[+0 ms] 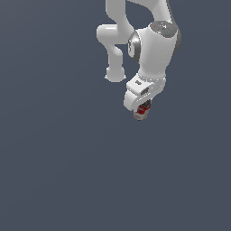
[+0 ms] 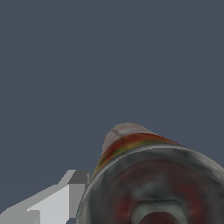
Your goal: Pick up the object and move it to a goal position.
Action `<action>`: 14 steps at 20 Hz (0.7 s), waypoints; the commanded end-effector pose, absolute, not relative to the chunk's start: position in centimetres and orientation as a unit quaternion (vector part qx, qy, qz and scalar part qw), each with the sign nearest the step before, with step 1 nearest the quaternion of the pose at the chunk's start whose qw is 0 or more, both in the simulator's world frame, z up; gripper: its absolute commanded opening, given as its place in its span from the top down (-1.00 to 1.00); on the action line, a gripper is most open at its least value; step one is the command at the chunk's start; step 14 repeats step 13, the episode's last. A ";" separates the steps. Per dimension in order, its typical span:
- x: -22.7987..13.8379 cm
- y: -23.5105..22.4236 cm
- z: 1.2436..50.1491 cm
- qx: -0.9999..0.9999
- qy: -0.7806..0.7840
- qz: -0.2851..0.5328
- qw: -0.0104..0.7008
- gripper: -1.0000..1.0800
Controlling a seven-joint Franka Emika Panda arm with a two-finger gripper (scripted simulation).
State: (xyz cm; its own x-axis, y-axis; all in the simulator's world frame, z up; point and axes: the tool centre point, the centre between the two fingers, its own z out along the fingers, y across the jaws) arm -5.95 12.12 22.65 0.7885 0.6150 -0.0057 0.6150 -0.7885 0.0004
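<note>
The object (image 1: pixel 142 112) is a small red-and-white can, held between the fingers of my gripper (image 1: pixel 143 108), which hangs from the white arm in the upper middle of the exterior view. No shadow or contact shows below the can, so I cannot tell its height over the grey surface. In the wrist view the object (image 2: pixel 153 183) fills the lower part of the frame, its dark grey round top toward the camera and red, white and yellow label sides behind. One grey-and-white finger (image 2: pixel 65 197) presses against its side; the other finger is hidden.
A plain dark grey-blue surface (image 1: pixel 58 171) fills both views. The white arm links (image 1: pixel 149 45) rise out of the exterior view's top edge. No other objects or markers show.
</note>
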 end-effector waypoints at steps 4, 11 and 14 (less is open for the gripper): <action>-8.5 15.8 25.7 0.946 0.325 -0.001 0.002 1.00; -10.2 18.4 27.7 0.946 0.325 0.000 0.001 1.00; -10.3 18.5 27.8 0.946 0.325 0.000 0.001 1.00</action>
